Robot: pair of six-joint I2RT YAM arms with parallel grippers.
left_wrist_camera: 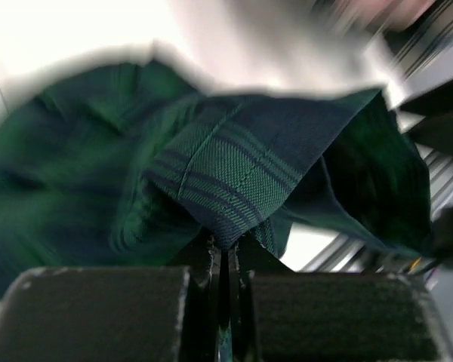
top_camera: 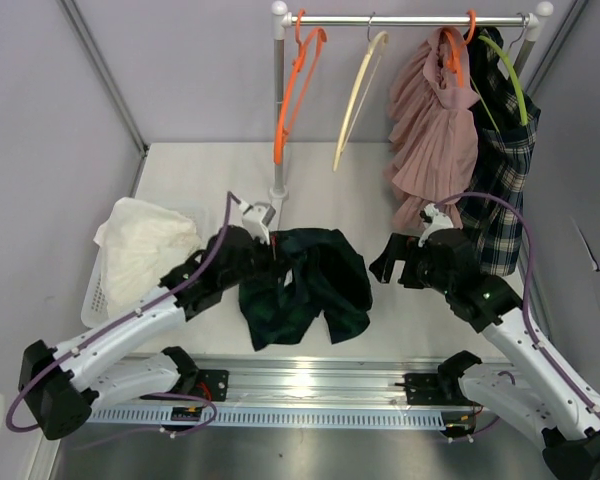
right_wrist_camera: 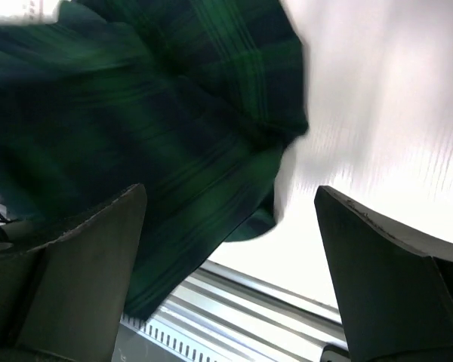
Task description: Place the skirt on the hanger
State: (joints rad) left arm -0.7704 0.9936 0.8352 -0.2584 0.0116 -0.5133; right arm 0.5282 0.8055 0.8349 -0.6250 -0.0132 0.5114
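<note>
A dark green plaid skirt (top_camera: pixel 310 285) hangs crumpled over the table's near middle. My left gripper (top_camera: pixel 272 245) is shut on its upper left edge and holds it up; in the left wrist view the cloth (left_wrist_camera: pixel 234 173) is pinched between the closed fingers. My right gripper (top_camera: pixel 388 262) is open and empty just right of the skirt; the skirt (right_wrist_camera: pixel 151 128) fills the upper left of the right wrist view. An empty orange hanger (top_camera: pixel 298 85) and an empty cream hanger (top_camera: pixel 360 95) hang on the rail (top_camera: pixel 410 20).
A pink skirt (top_camera: pixel 432 125) and a dark plaid skirt (top_camera: pixel 505 170) hang on hangers at the rail's right end. The rail's post (top_camera: pixel 278 110) stands behind the green skirt. A white basket (top_camera: pixel 98 285) with white cloth (top_camera: pixel 145 245) sits at the left.
</note>
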